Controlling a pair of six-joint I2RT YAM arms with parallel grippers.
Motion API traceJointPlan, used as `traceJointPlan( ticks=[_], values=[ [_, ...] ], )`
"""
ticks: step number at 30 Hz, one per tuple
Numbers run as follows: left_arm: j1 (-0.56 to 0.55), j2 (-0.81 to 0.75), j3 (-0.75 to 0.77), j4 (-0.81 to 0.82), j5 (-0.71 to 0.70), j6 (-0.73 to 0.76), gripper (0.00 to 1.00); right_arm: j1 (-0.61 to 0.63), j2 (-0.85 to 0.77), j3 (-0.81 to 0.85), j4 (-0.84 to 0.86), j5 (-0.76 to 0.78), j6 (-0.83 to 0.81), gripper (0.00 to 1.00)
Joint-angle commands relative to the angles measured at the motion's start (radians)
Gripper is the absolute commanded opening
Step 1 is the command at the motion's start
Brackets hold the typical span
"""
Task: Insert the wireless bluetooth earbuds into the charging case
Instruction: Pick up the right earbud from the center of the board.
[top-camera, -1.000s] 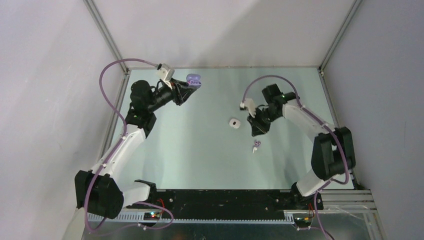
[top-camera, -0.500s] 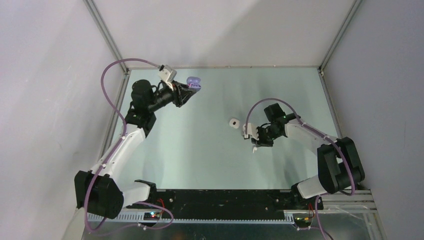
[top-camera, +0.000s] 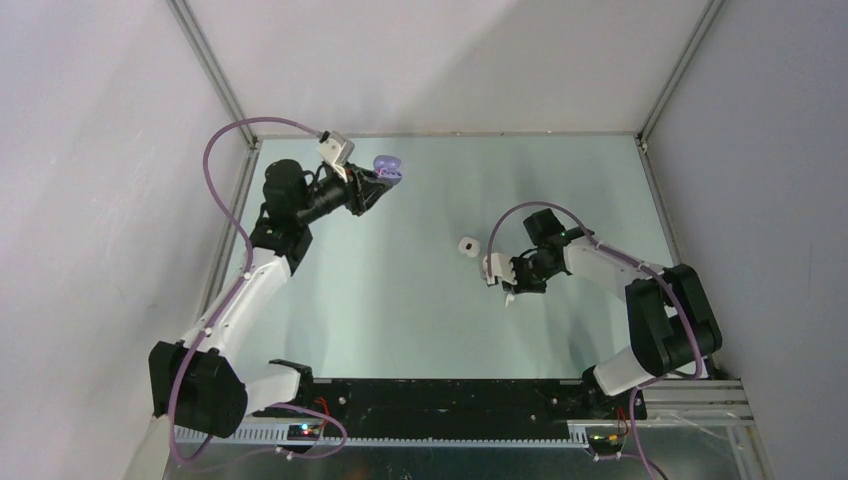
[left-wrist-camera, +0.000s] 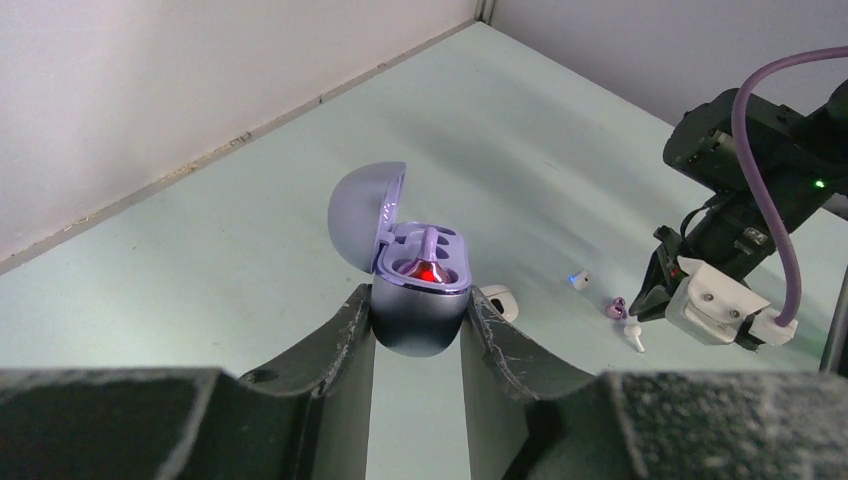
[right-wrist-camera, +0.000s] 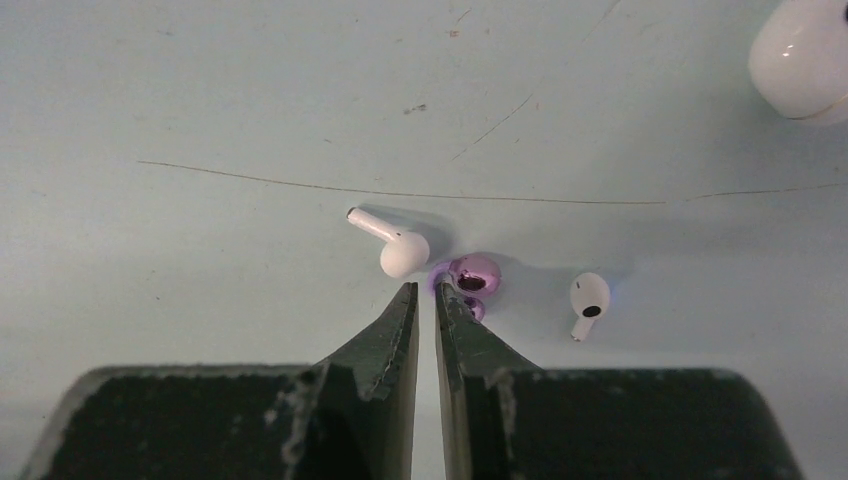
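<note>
My left gripper (left-wrist-camera: 418, 312) is shut on the base of a purple charging case (left-wrist-camera: 420, 300), held above the table at the back left (top-camera: 387, 166). Its lid stands open, and one purple earbud (left-wrist-camera: 428, 250) sits inside above a red light. Three loose earbuds lie on the table. In the right wrist view these are a purple one (right-wrist-camera: 472, 274), a white one (right-wrist-camera: 398, 248) and another white one (right-wrist-camera: 588, 298). My right gripper (right-wrist-camera: 425, 290) is low over them, its jaws almost together with nothing between. Its right fingertip is next to the purple earbud.
A closed white case (top-camera: 467, 245) lies left of my right gripper, at the top right corner in the right wrist view (right-wrist-camera: 805, 60). The enclosure's walls run along the table's back and sides.
My right arm has swung from beside the white case toward the near side and down to the loose earbuds. The left arm has barely shifted and still holds the purple case.
</note>
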Motion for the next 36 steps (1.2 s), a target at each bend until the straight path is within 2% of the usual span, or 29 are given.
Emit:
traceJointPlan(
  ticks=[1,7,12,19,29,30,33,36],
  values=[
    [0.007,-0.025,0.044,0.020,0.011,0.018,0.00,0.003,0.019,-0.008,-0.013,0.011,-0.020,0.16],
    [0.007,-0.025,0.045,0.018,0.011,0.015,0.00,0.015,0.049,-0.008,0.025,0.043,-0.004,0.17],
    [0.007,-0.024,0.042,0.018,0.006,0.015,0.00,0.016,0.068,-0.008,0.052,0.064,0.000,0.23],
    [0.007,-0.026,0.037,0.019,0.002,0.011,0.00,0.018,0.068,-0.008,0.095,0.079,0.014,0.25],
    [0.007,-0.022,0.026,0.035,-0.004,-0.005,0.00,0.050,0.121,-0.007,0.180,0.166,0.160,0.25],
    [0.006,-0.022,0.026,0.036,-0.005,-0.006,0.00,0.051,0.128,-0.007,0.184,0.167,0.170,0.24],
    [0.007,-0.022,0.026,0.036,-0.005,-0.006,0.00,0.055,0.126,-0.007,0.180,0.160,0.205,0.10],
    [0.007,-0.020,0.025,0.033,0.004,0.000,0.00,0.039,0.056,0.044,0.113,0.071,0.226,0.02]
  ],
)
